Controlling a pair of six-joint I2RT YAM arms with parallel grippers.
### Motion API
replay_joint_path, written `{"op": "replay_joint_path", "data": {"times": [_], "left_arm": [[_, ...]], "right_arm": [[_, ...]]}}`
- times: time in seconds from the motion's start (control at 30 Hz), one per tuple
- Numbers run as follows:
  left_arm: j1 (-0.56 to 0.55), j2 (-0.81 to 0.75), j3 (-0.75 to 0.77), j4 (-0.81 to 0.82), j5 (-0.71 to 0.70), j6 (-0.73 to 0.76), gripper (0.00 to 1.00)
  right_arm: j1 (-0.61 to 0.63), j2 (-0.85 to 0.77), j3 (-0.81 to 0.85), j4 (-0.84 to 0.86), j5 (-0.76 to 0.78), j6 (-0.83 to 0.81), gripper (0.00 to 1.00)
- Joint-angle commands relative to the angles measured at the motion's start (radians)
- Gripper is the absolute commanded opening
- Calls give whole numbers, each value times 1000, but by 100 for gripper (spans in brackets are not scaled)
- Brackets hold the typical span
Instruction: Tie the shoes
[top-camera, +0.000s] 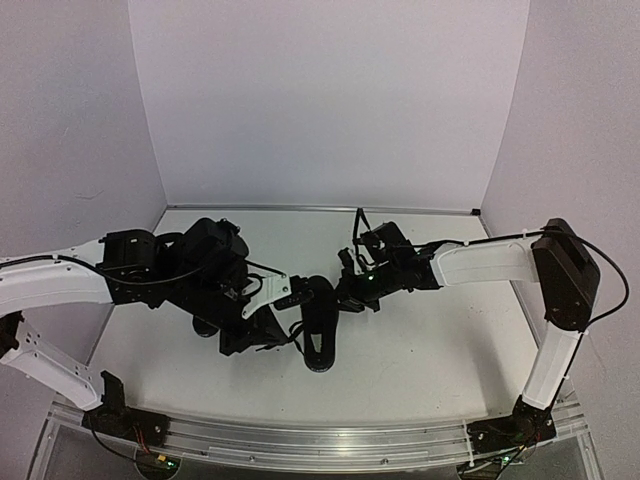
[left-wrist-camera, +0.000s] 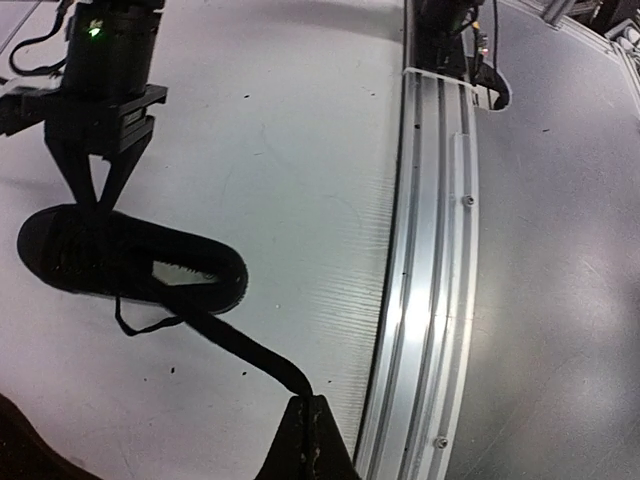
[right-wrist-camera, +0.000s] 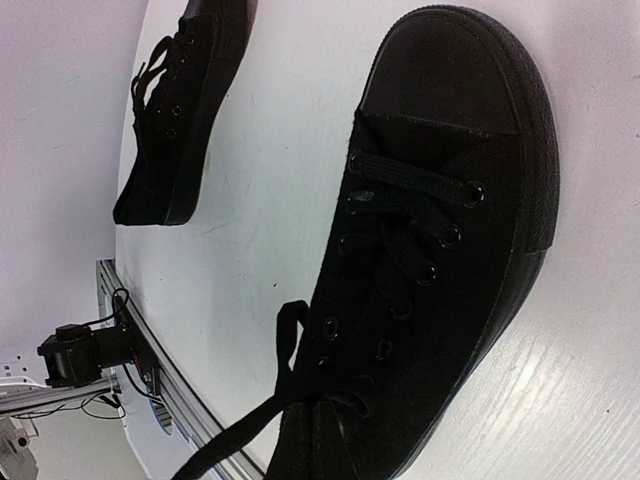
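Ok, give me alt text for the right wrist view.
A black canvas low-top shoe fills the right side on a white table, toe toward the top, its thin black lace loose and trailing to the lower left. A second matching black shoe lies at upper left. A metal rail edges the table at lower left.

My overhead camera looks down over the near edge of the table (top-camera: 420, 370). Left wrist holds a lace out to the side; right wrist hangs close over one shoe (right-wrist-camera: 430, 250), probably shared by both.
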Motion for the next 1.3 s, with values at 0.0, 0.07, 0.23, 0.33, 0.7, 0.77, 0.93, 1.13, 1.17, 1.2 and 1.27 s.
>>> {"op": "replay_joint_path", "data": {"times": [0.0, 0.07, 0.23, 0.33, 0.7, 0.77, 0.93, 1.13, 1.17, 1.2, 1.27], "left_arm": [[-24, 42, 76, 13, 60, 50, 0], [-27, 82, 95, 22, 70, 73, 0], [-27, 193, 133, 64, 121, 139, 0], [-27, 257, 158, 98, 168, 181, 0], [-68, 573, 440, -74, 250, 400, 0], [-68, 601, 456, -71, 226, 421, 1], [-69, 589, 415, 45, 135, 424, 12], [-69, 537, 343, 209, -1, 382, 31], [-68, 525, 332, 230, -5, 378, 34], [-68, 511, 324, 245, -6, 369, 35], [-66, 466, 286, 288, -35, 340, 37]], "right_arm": [[-1, 6, 36, 16, 18, -16, 0], [-1, 3, 36, 16, 20, -19, 0], [-3, 4, 45, 16, 15, -30, 0], [-4, 15, 53, 16, 9, -39, 0], [-14, 28, 79, 16, -19, -73, 0], [-16, 28, 81, 16, -22, -76, 0], [-17, 32, 82, 18, -36, -84, 0], [-17, 29, 77, 22, -43, -85, 0], [-17, 29, 76, 23, -44, -85, 0], [-17, 30, 75, 24, -45, -86, 0], [-18, 32, 76, 24, -47, -86, 0]]}}
